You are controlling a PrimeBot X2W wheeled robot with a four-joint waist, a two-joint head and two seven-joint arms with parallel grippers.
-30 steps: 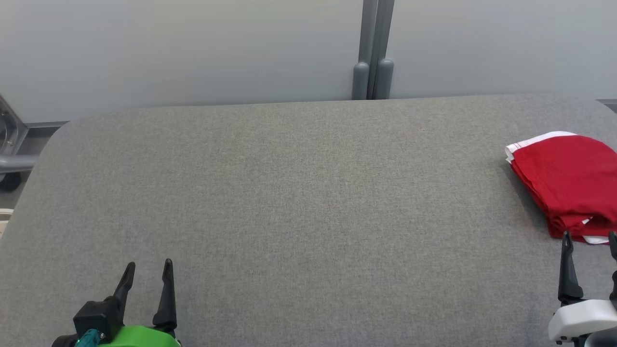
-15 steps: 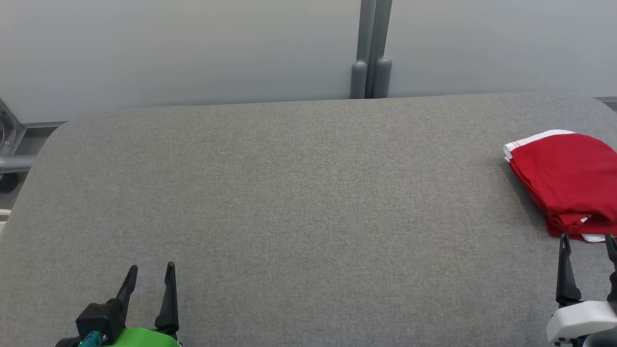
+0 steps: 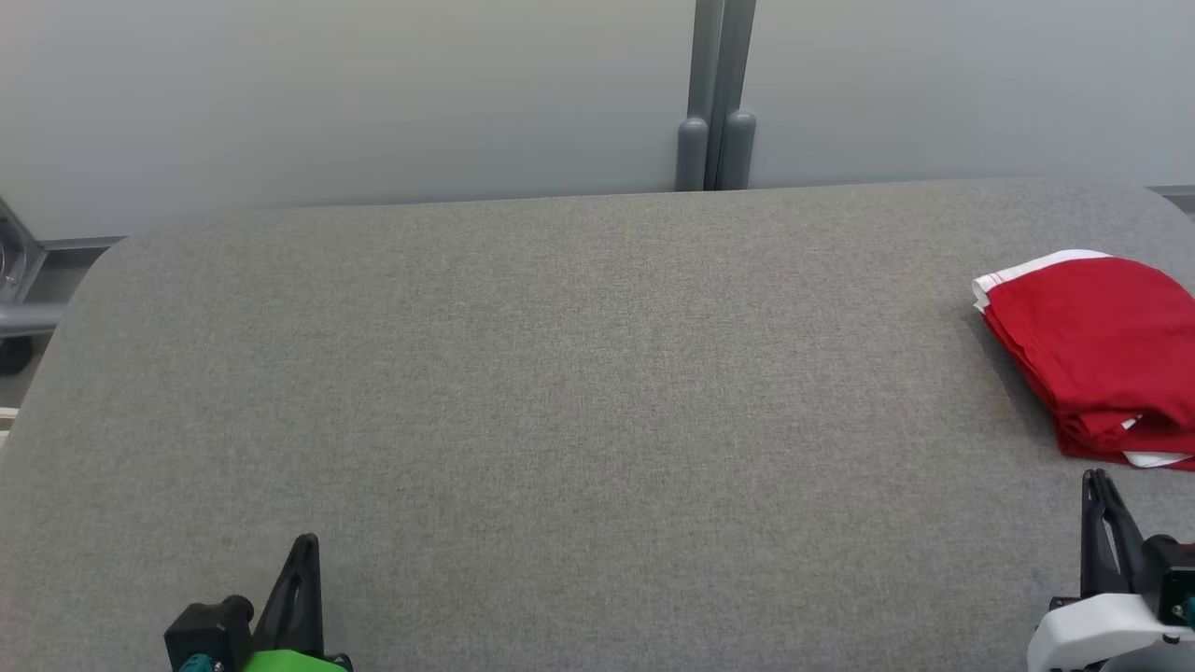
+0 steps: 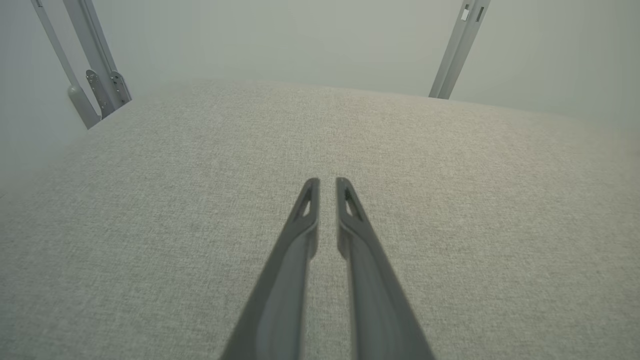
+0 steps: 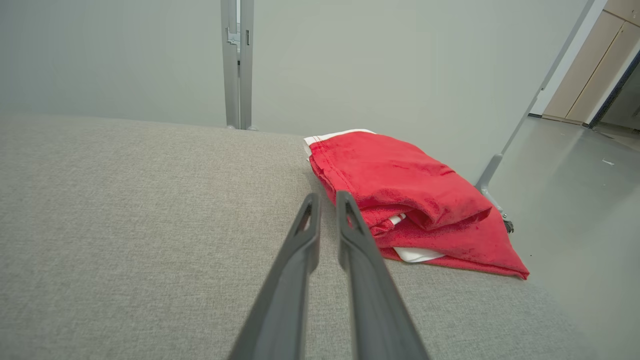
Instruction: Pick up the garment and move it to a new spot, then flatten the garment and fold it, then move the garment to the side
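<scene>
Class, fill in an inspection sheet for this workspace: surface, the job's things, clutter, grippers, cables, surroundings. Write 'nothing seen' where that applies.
Surface: grey fabric-covered table, flat, with rounded corners.
Job's things: red garment with white trim, folded in a stack at the table's right edge, free of both grippers.
Clutter: nothing seen.
Grippers: left gripper at the near left of the table, fingers close together, holding nothing; right gripper just short of the garment, fingers close together, holding nothing.
Cables: nothing seen.
Surroundings: pale wall panels joined by a grey post; floor beyond the table's right edge.
</scene>
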